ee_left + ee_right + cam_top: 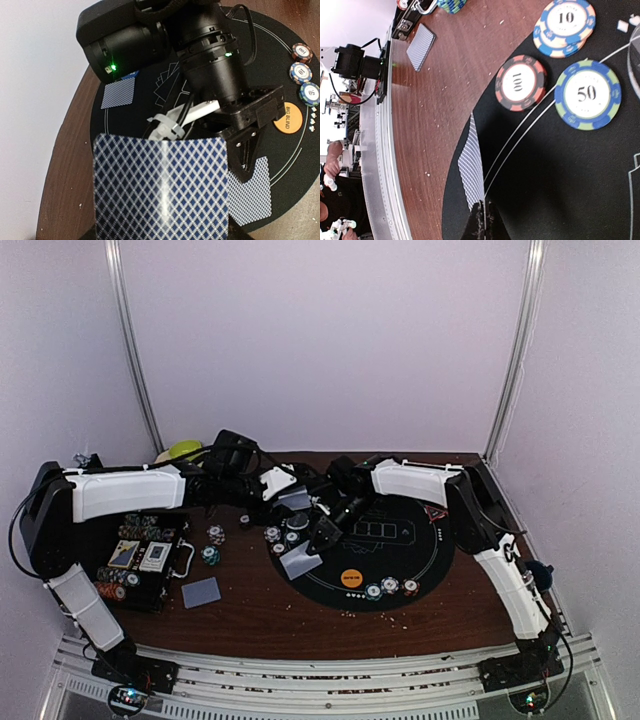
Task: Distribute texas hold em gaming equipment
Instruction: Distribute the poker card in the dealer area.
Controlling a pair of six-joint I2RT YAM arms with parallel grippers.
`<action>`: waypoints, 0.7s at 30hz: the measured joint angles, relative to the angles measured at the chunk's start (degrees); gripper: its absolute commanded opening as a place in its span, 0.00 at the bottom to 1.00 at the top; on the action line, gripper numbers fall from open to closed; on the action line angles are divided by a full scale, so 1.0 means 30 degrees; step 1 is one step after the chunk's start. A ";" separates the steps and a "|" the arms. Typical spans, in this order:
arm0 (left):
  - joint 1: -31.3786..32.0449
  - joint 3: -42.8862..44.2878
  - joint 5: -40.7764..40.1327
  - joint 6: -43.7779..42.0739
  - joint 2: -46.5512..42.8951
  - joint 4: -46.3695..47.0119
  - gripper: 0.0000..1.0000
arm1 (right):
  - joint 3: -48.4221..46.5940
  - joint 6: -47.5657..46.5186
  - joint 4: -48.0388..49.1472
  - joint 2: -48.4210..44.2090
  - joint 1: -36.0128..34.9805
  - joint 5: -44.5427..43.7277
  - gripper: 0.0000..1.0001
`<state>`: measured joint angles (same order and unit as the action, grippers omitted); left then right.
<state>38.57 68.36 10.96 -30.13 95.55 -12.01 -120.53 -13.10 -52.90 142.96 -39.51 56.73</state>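
The left jaws grasp a raised card (pixel 162 190) above the round black mat (pixel 425 558). Its blue-diamond back faces the wrist camera. The grip itself falls below that picture's edge, so only the card's lifted, near-upright stance shows the hold.

The right jaws are clenched over the mat's left part. Their fingertips (pixel 475 231) meet the end of a second card (pixel 472 170) that lies face down across the mat's near-left rim. I cannot tell whether that card is pinched or only touched.

Just beyond it, at the mat's left rim, sit four chips. The black-and-red 100 chip (pixel 520 82) straddles the rim. The two stacked blue-and-white 10 chips overlap the rim too. The green-and-blue 50 chip (pixel 587 95) lies wholly on the mat.

A third card (pixel 118 94) lies face down on the mat by its rim, behind the right arm in the left wrist view. The orange button (pixel 351 577), marked BIG BLIND, rests on the mat's near part. A row of three chips (pixel 391 586) sits just beside it along the near rim.

Off the mat to its left, a fourth card (pixel 201 592) lies face down on the bare bench (pixel 260 620). Two small chip stacks (pixel 212 545) stand between that card and the mat's far-left side. Left of those is the open black case (pixel 140 560).
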 measured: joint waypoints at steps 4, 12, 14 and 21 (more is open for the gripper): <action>0.0000 0.0000 -0.0007 0.0000 0.0000 0.0000 0.03 | -0.0029 0.0590 0.0648 0.0029 0.0000 -0.0510 0.05; 0.0000 0.0000 0.0000 0.0000 0.0000 0.0000 0.03 | -0.1209 0.0576 0.0408 0.1086 0.0000 -0.0962 0.09; 0.0000 -0.0007 0.0000 0.0000 0.0000 0.0000 0.03 | -0.1209 0.0576 0.0408 0.1253 0.0000 -0.1049 0.09; 0.0000 -0.0007 0.0000 0.0000 0.0000 0.0000 0.03 | -0.1217 0.0255 0.0146 0.1355 -0.0022 -0.1071 0.09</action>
<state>38.57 68.34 10.96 -30.13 95.55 -12.01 -124.18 -12.34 -52.47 147.02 -39.57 53.52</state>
